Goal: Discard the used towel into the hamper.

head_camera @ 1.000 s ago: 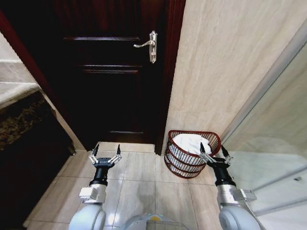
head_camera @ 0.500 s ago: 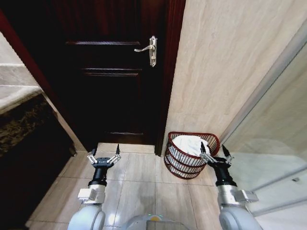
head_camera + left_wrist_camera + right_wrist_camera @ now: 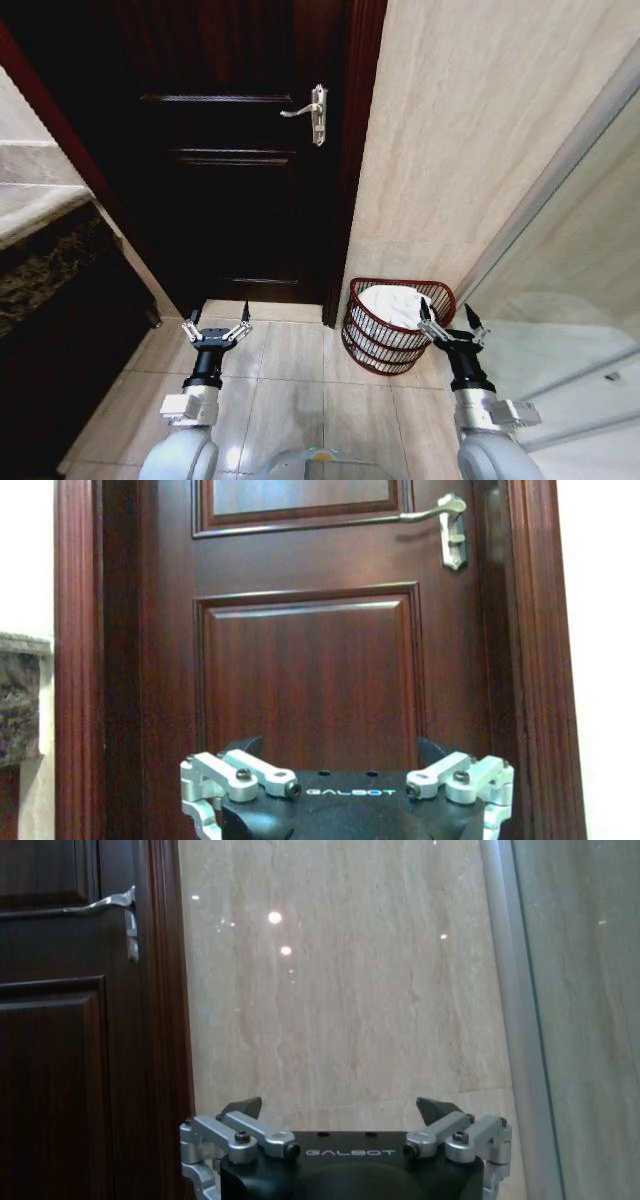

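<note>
Head view looks down on a tiled floor (image 3: 290, 370) in front of a dark wooden door (image 3: 235, 180) with a silver lever handle (image 3: 308, 110), and a pale stone wall (image 3: 470, 140) runs to the right of the door frame. At the foot of that wall, just beside the frame, stands the hamper (image 3: 385, 345), a dark red-brown ribbed basket with its flat back against the wall, and a white towel (image 3: 395, 303) lies inside it, filling the top. The right gripper (image 3: 449, 327) hangs over the floor with its fingers spread wide and nothing between them; from this angle it overlaps the hamper's right rim, though whether it touches the basket cannot be told. The left gripper (image 3: 215, 326) hovers above the tiles in front of the door, well apart from the hamper, its fingers likewise spread and empty. A dark speckled counter edge (image 3: 45, 265) sits at the left, and a glass panel (image 3: 575, 300) angles away at the right. Left wrist view faces the door panels square on, with the left gripper's open fingers (image 3: 240, 748) at the base of the frame and the handle high up. Right wrist view faces the stone wall between door frame and glass edge, the spread fingertips (image 3: 438, 1108) holding nothing.
</note>
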`<state>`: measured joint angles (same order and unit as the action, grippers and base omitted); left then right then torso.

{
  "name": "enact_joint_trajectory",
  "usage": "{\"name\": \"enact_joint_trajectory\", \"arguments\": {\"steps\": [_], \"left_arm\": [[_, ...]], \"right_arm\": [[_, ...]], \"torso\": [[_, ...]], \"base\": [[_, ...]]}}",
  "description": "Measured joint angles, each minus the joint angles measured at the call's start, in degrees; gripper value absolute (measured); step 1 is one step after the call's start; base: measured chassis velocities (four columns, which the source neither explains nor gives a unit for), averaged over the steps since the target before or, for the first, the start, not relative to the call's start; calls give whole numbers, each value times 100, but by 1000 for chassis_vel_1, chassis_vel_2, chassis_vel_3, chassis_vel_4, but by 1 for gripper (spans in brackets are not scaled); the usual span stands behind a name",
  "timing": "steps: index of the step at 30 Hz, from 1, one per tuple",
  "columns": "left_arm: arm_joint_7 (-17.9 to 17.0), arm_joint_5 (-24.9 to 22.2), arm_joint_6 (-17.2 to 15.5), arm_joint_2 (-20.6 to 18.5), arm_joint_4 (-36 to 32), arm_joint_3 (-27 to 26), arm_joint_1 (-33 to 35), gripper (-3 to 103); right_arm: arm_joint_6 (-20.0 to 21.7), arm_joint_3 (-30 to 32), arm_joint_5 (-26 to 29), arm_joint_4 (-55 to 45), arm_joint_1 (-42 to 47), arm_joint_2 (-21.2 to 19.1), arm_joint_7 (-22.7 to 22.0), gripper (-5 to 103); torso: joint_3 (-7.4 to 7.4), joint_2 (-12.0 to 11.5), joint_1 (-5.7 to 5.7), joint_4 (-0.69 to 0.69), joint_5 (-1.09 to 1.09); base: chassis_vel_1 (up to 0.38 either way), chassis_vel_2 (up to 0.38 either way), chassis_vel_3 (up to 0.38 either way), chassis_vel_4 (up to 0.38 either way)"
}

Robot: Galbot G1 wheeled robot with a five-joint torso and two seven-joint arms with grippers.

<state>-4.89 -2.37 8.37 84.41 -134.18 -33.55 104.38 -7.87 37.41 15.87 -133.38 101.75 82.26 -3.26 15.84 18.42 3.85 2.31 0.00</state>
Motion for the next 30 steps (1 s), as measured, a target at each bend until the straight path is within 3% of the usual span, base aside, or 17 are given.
{"name": "enact_joint_trajectory", "arguments": {"steps": [30], "left_arm": [[0,-27,2,35,33,35,-57,100]], "right_arm": [[-38,19,-9,45,-12,-23,1,100]], "torso": [[346,532,187,0,0]], "base": [[0,0,0,0]]}}
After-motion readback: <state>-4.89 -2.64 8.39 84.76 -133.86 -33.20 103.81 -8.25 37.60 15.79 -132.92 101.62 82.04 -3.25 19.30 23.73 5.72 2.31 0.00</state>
